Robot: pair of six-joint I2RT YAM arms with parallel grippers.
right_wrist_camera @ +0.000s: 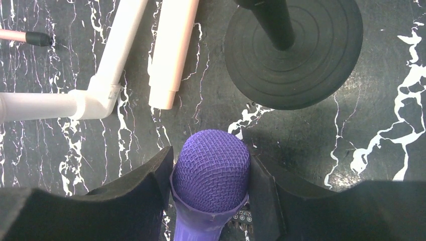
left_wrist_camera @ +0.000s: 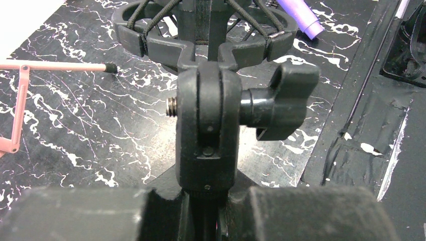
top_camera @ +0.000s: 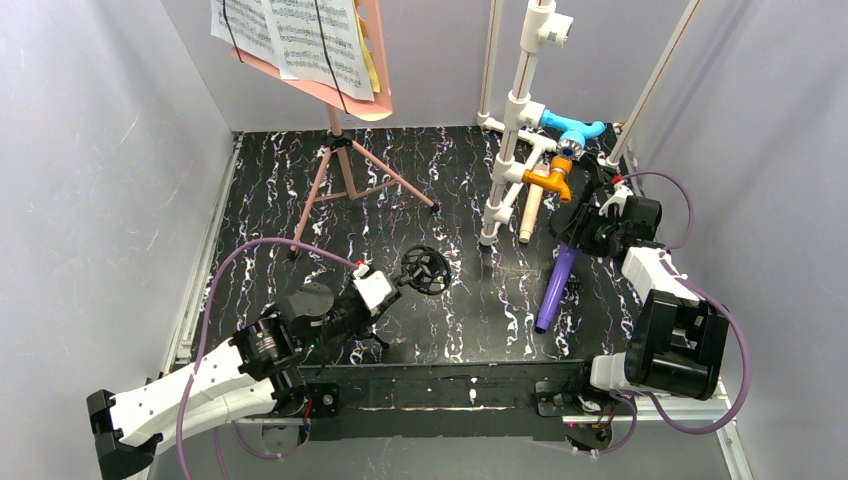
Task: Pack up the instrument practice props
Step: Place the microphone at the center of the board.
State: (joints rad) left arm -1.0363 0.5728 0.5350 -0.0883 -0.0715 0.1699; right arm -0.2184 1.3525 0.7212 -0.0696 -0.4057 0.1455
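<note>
From where I stand I count one pink music stand [top_camera: 333, 120] carrying two printed music sheets [top_camera: 305, 35] that I can make out. There are two microphones: one purple microphone [top_camera: 556, 285] and one beige microphone [top_camera: 532, 210]. I see one small black tripod [top_camera: 428, 270], one round black stand base [right_wrist_camera: 296, 55], and one white pipe frame [top_camera: 520, 110] with one blue fitting [top_camera: 575, 128] and one orange fitting [top_camera: 553, 180].
</note>
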